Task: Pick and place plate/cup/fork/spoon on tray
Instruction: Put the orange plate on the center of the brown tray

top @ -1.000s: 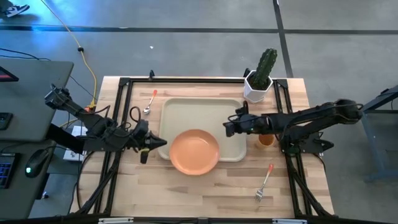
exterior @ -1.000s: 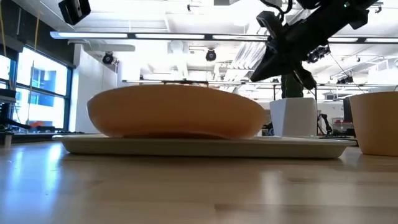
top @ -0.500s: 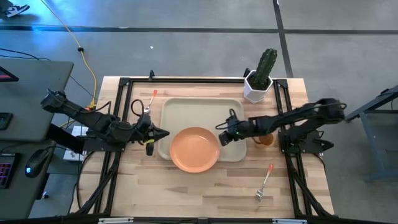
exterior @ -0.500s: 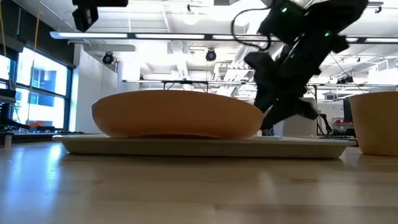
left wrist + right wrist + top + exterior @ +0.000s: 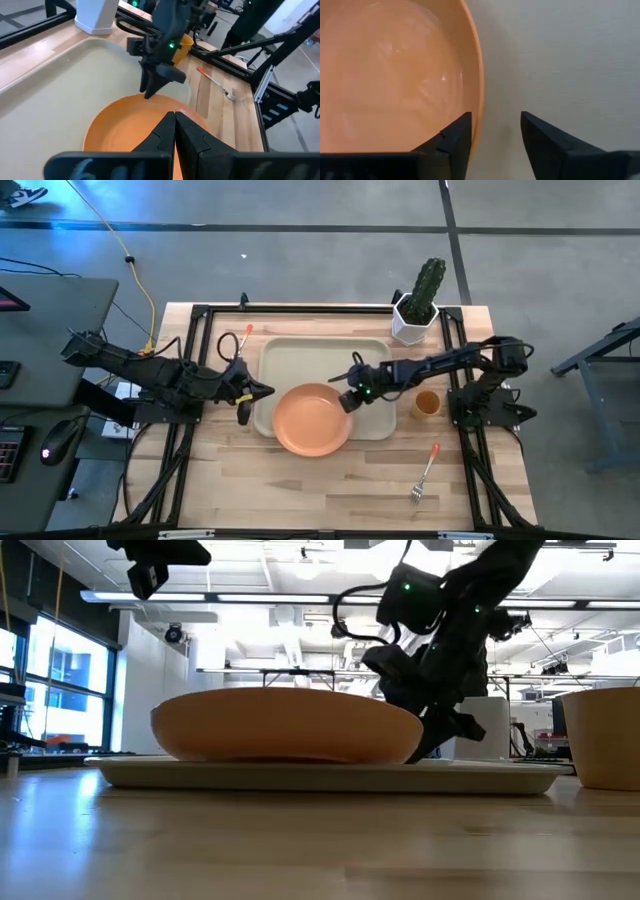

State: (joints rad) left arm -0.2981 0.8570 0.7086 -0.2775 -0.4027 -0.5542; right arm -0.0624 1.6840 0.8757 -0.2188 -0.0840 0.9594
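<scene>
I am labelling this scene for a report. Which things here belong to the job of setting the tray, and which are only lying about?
Belong to the job:
tray
plate, partly on the tray
cup, on the table
fork, on the table
spoon, on the table
right gripper, open at the plate's rim
left gripper, shut

Only lying about:
cactus pot

I see the plate (image 5: 312,419) overhanging the tray's (image 5: 300,358) front rim, the cup (image 5: 427,404) right of it, the fork (image 5: 426,473) nearer front.
</scene>
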